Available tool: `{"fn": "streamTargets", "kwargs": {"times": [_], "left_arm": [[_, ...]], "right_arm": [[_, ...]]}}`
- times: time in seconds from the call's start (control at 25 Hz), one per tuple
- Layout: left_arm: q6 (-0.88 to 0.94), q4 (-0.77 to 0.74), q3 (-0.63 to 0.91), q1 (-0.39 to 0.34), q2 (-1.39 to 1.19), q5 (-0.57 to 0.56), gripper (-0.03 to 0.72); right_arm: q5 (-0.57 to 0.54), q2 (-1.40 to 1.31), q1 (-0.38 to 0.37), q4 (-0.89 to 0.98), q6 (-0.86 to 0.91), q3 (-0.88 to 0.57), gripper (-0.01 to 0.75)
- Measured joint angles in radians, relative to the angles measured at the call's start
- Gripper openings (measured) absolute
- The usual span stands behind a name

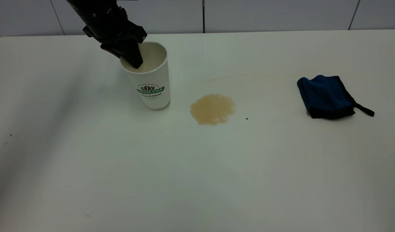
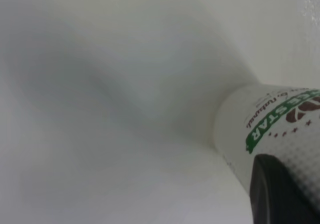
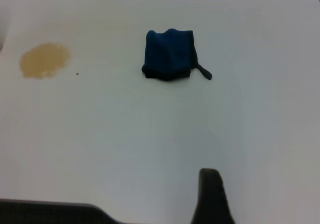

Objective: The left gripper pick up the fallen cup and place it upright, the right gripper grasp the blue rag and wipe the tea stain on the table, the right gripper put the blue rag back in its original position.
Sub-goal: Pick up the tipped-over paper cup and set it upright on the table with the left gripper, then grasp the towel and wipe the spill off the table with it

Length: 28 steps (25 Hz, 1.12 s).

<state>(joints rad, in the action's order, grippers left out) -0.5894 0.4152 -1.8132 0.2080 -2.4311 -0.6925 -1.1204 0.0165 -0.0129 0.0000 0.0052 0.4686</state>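
On table point(image 1: 88, 167), left of centre: cup point(image 1: 152, 83) upright, logo facing us. Left gripper point(image 1: 129, 56) clamps its rim, one finger inside, one outside. Tea stain point(image 1: 212, 109) just right of cup, apart. Blue rag point(image 1: 326, 96) far right, untouched. Right gripper point(image 3: 212, 199): we see one fingertip only, empty, open or closed unclear.

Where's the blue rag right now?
In the exterior view the blue rag lies on the table's right side, right of the tea stain, untouched.
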Motion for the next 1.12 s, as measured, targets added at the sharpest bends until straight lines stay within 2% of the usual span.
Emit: {"fn": "streamTargets", "kwargs": {"times": [0.08, 0.2, 0.32, 0.52, 0.6, 0.8, 1.12], "left_arm": [[0.014, -0.003, 0.0, 0.0, -0.001, 0.0, 0.101], [0.044, -0.012, 0.0, 0.0, -0.002, 0.0, 0.188], [0.065, -0.021, 0.0, 0.0, -0.004, 0.0, 0.329], [0.104, -0.028, 0.0, 0.0, 0.011, -0.014, 0.66], [0.135, -0.029, 0.0, 0.0, 0.044, -0.032, 0.709], [0.146, -0.049, 0.0, 0.0, 0.21, -0.102, 0.69], [0.147, -0.152, 0.0, 0.0, 0.475, -0.427, 0.482]], "right_arm": [[0.0, 0.0, 0.0, 0.0, -0.005, 0.0, 0.583], [0.0, 0.0, 0.0, 0.0, -0.005, 0.0, 0.583], [0.0, 0.0, 0.0, 0.0, -0.005, 0.0, 0.583], [0.0, 0.0, 0.0, 0.0, 0.0, 0.0, 0.583], [0.0, 0.0, 0.0, 0.0, -0.005, 0.0, 0.583], [0.0, 0.0, 0.0, 0.0, -0.005, 0.0, 0.583], [0.0, 0.0, 0.0, 0.0, -0.005, 0.0, 0.583]]}}
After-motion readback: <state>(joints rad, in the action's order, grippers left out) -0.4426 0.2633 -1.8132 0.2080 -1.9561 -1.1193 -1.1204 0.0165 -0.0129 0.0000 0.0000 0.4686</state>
